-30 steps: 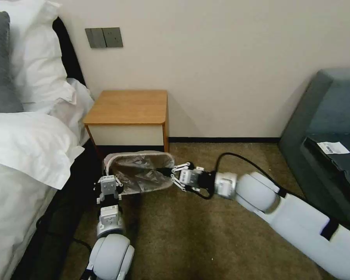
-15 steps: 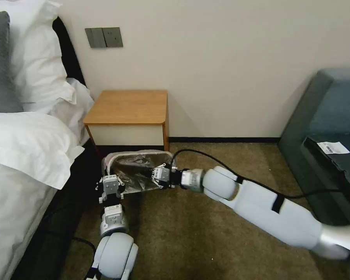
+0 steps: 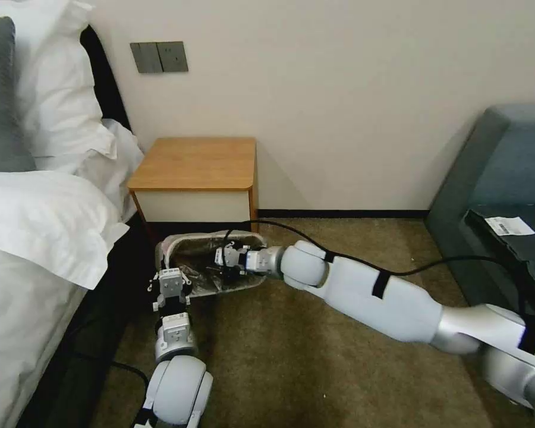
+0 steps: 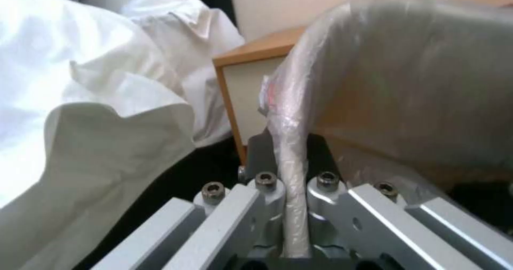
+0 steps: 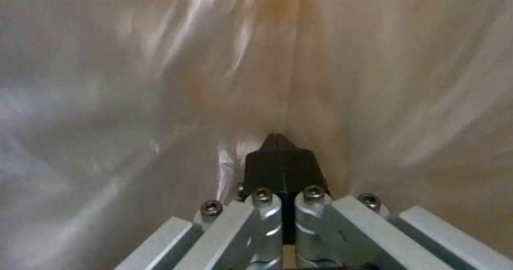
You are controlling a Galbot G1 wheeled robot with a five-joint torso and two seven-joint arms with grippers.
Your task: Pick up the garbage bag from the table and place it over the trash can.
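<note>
The trash can (image 3: 251, 284) stands on the carpet in front of the table (image 3: 196, 163). The garbage bag (image 3: 197, 279) lines its mouth, with the pinkish band over the far rim. My left gripper (image 3: 171, 274) is at the can's near left corner, shut on a pinched strip of the garbage bag (image 4: 291, 162) at the rim. My right gripper (image 3: 221, 260) reaches from the right, down inside the can. In the right wrist view its dark fingers (image 5: 279, 158) are shut together, tips against the bag's plastic (image 5: 160, 61).
A bed with white linen (image 3: 35, 226) runs along the left, close to the can and my left arm. A grey sofa (image 3: 505, 196) stands at the right. A black cable (image 3: 362, 264) trails over my right arm. Open carpet (image 3: 279, 368) lies in front.
My right arm has swung left, from just outside the can's right rim to inside it, and its fingers have stayed shut. The left gripper has held its grip.
</note>
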